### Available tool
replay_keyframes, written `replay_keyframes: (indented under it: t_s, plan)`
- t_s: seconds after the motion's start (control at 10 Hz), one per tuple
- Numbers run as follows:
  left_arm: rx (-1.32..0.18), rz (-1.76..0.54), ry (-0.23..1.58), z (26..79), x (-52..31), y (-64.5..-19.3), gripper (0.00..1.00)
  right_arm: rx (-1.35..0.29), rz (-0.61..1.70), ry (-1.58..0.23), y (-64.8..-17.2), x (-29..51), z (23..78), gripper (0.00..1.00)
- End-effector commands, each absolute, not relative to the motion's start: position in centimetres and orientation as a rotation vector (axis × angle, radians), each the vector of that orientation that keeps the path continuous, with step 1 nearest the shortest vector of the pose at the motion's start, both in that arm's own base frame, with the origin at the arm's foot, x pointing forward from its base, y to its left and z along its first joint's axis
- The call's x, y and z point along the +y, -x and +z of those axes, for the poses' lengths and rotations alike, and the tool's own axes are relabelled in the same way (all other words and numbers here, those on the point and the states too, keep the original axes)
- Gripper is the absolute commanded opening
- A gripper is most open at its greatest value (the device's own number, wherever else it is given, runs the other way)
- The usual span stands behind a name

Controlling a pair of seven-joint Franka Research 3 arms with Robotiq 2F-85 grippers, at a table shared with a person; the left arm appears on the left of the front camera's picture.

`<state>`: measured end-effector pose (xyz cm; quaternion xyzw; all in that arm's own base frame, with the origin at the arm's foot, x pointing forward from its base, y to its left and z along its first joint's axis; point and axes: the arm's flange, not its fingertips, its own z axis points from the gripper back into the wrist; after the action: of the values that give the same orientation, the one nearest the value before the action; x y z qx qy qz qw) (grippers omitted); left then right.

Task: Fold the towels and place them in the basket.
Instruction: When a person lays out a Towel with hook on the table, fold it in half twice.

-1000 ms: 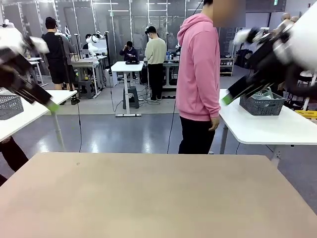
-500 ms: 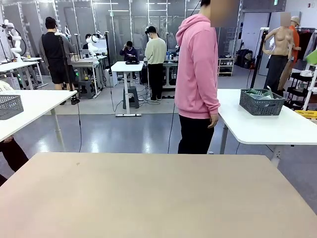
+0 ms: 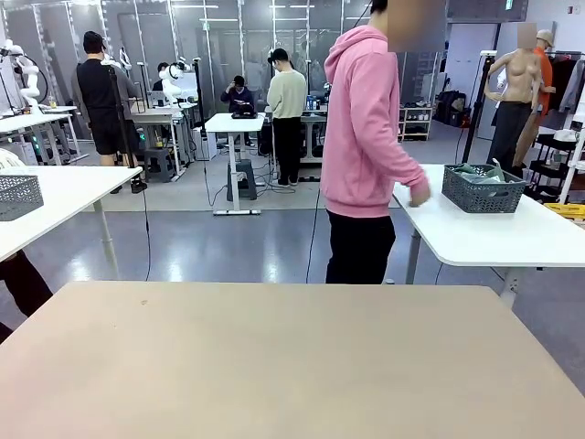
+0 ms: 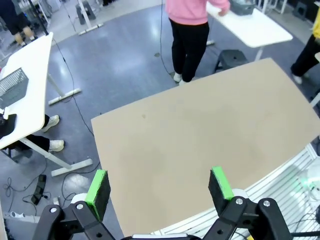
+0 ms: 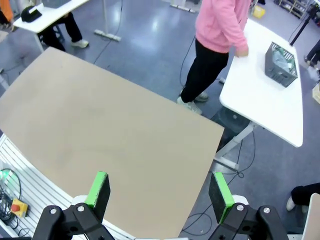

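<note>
A dark grey mesh basket (image 3: pixel 483 188) stands on a white side table (image 3: pixel 494 233) at the right, with some crumpled greenish-grey cloth in it. I cannot tell whether that cloth is one of the towels. The same basket (image 5: pixel 281 63) sits far off in the right wrist view. High over the bare tan table (image 3: pixel 274 366), my left gripper (image 4: pixel 159 187) is open and holds nothing. My right gripper (image 5: pixel 159 190) is open too, equally high above the table (image 5: pixel 100 130).
A person in a pink hoodie (image 3: pixel 366 119) stands at the tan table's far edge, one hand (image 3: pixel 419 195) reaching over the white side table. A second grey basket (image 3: pixel 18 196) sits on another white table at the left.
Both arms, blurred at the picture's sides a second ago, have swung up out of the front view. The person has put a hand out over the side table.
</note>
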<state>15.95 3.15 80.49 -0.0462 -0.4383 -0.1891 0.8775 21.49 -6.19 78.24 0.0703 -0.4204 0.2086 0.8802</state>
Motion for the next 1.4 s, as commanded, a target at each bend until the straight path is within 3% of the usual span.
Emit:
replay_keyframes:
  t_s: [0.0,1.3]
  plan:
    - [-0.912,-0.416,0.091,80.86,2.95,-15.55,1.0,-0.849,0.441,-0.153,-21.49,-6.11,77.95,1.0]
    - [-0.912,-0.416,0.091,80.86,2.95,-15.55,1.0,-0.849,0.441,-0.153,-21.49,-6.11,77.95,1.0]
